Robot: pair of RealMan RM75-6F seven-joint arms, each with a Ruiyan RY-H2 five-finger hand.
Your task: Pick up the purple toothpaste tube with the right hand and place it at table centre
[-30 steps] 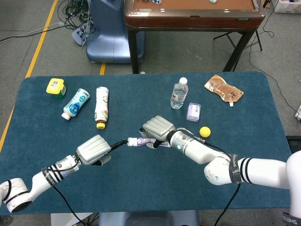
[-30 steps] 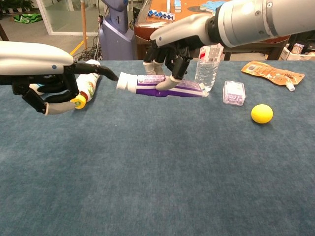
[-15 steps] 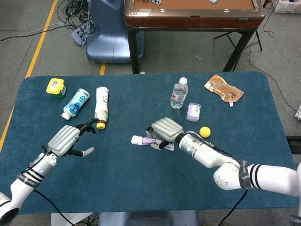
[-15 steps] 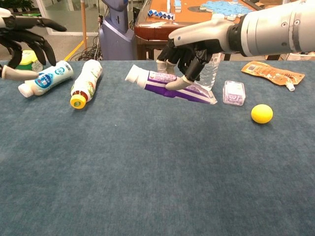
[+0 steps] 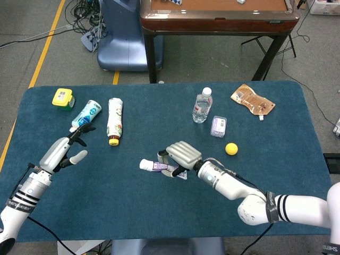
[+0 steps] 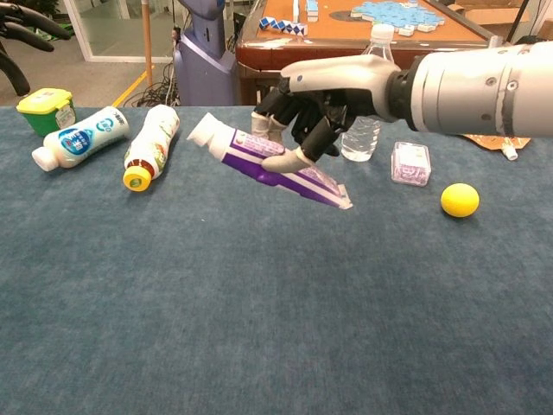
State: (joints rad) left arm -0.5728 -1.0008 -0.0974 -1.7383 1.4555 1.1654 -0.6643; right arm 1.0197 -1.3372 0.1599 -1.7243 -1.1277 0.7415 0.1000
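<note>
The purple toothpaste tube [image 6: 259, 161] [image 5: 154, 166] has a white cap at its left end and a flat crimped tail at its right. My right hand [image 6: 313, 108] [image 5: 181, 156] grips it around the middle from above and holds it tilted above the table, cap end up. In the head view it hangs over the middle of the blue table [image 5: 159, 212]. My left hand [image 5: 62, 152] is open with fingers spread, far left above the table; only its dark fingertips [image 6: 22, 22] show at the chest view's top left corner.
Two lying bottles [image 5: 85, 117] [image 5: 114, 120] and a yellow-lidded green box [image 5: 63, 98] sit at the back left. A water bottle [image 5: 202, 105], a small clear case [image 5: 218, 126], a yellow ball [image 5: 231, 149] and an orange pouch [image 5: 253, 99] lie at the back right.
My right hand has moved the tube only slightly leftward and toward me, tilting its cap end higher. My left hand has drawn back to the far left and up, away from the tube.
</note>
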